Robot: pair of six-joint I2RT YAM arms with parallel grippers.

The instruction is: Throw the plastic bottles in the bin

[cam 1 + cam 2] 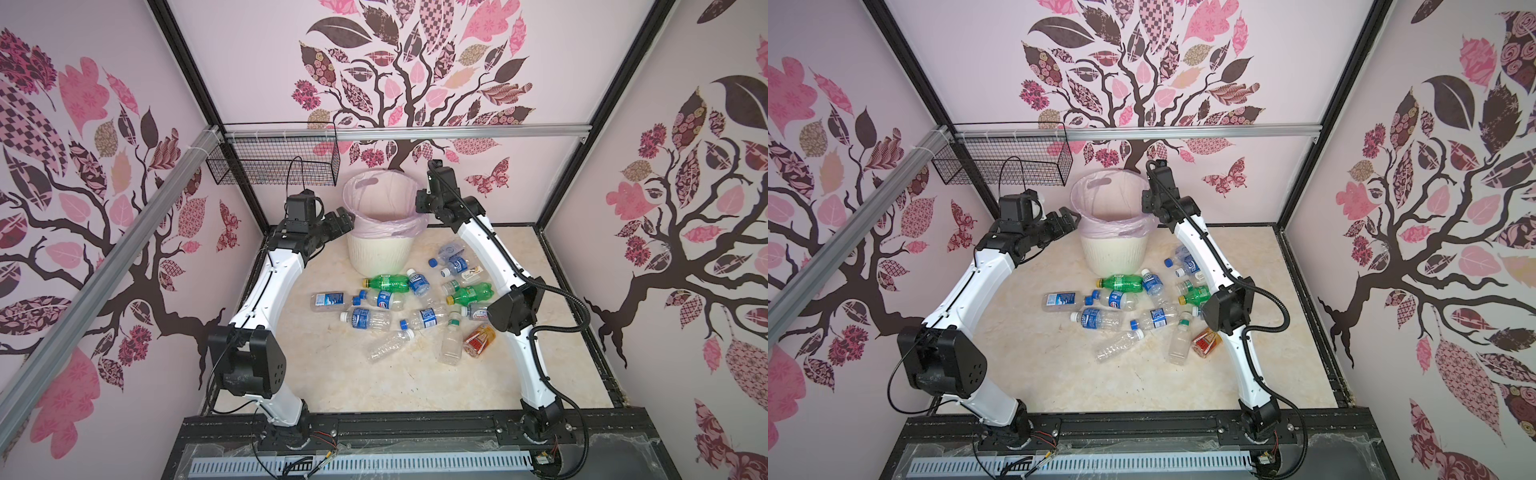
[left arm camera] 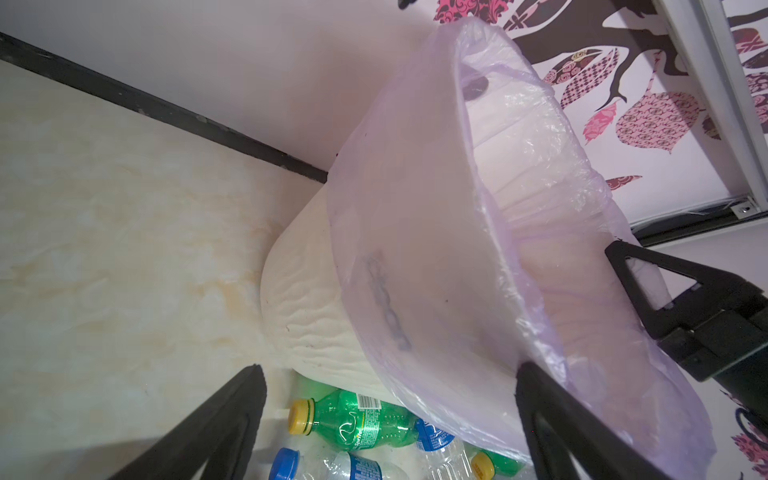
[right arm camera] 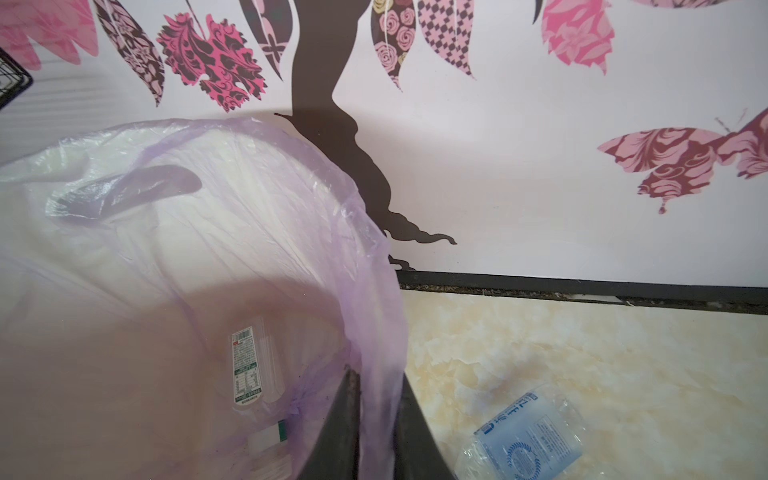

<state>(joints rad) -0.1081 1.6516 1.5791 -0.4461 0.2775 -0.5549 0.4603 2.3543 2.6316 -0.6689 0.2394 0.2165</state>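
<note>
Right gripper [image 3: 376,374]: clamped tight on the rim of the bin [image 1: 376,253], with the pink bag [image 3: 291,216] pinched between its fingers; it held no bottle.
Left gripper [image 2: 390,370]: spread wide and empty, just beside the rim on the bin's opposite side.
Bin: upright at the back of the table [image 1: 374,386], near the back wall [image 1: 266,83]; at least two labelled bottles [image 3: 249,365] lay at the bottom.
Bottles [image 1: 380,299]: over a dozen lay loose on the table in front of the bin, several touching; a green bottle [image 2: 357,424] lay just beside its base.
Step in hand: between throws, by my reading. The right gripper steadied the bin while the left had nothing to drop.
Next move: the left gripper would need to leave the rim, drop to a bottle clear of its neighbours, perhaps the blue-labelled bottle [image 1: 328,300] at the pile's left edge, close across its body and lift it above the rim.
</note>
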